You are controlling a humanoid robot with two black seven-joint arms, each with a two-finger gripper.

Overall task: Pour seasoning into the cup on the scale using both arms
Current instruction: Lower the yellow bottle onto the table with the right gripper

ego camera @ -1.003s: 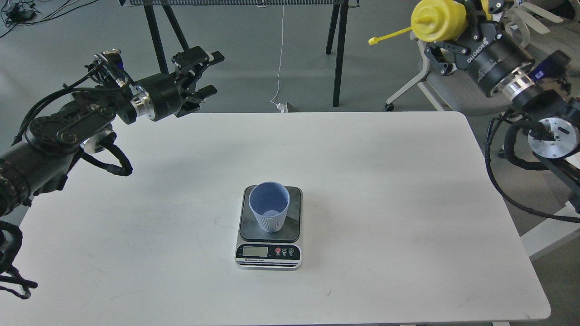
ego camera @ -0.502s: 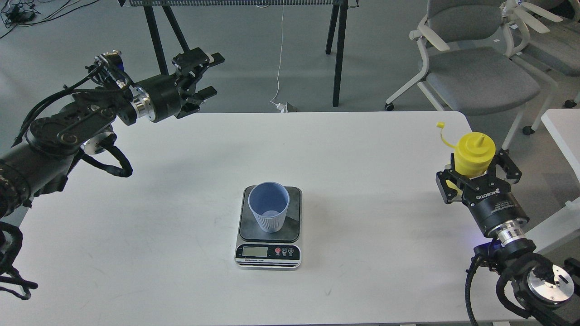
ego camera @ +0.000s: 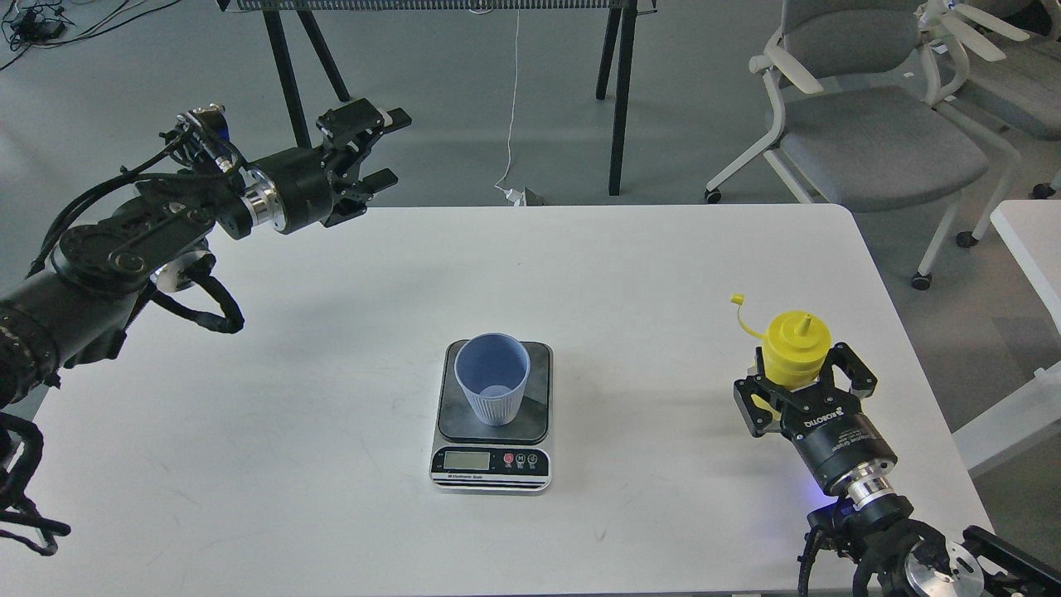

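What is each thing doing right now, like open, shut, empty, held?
Seasoning bottle: upright, cap off its nozzle, held.
Right tool: shut on the seasoning bottle.
Left tool: open, empty, in the air.
Cup: upright on the scale, looks empty.
Scale: flat on the table, display unreadable.

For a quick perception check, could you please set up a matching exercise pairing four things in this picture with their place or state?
Column one:
1. cup
2. seasoning bottle
3. left hand
4. scale

Column two:
A. held upright in the right hand
B. flat on the white table
C. open and empty, over the table's far left corner
D. standing on the dark platform

Pairs: 1-D, 2-A, 3-C, 4-B
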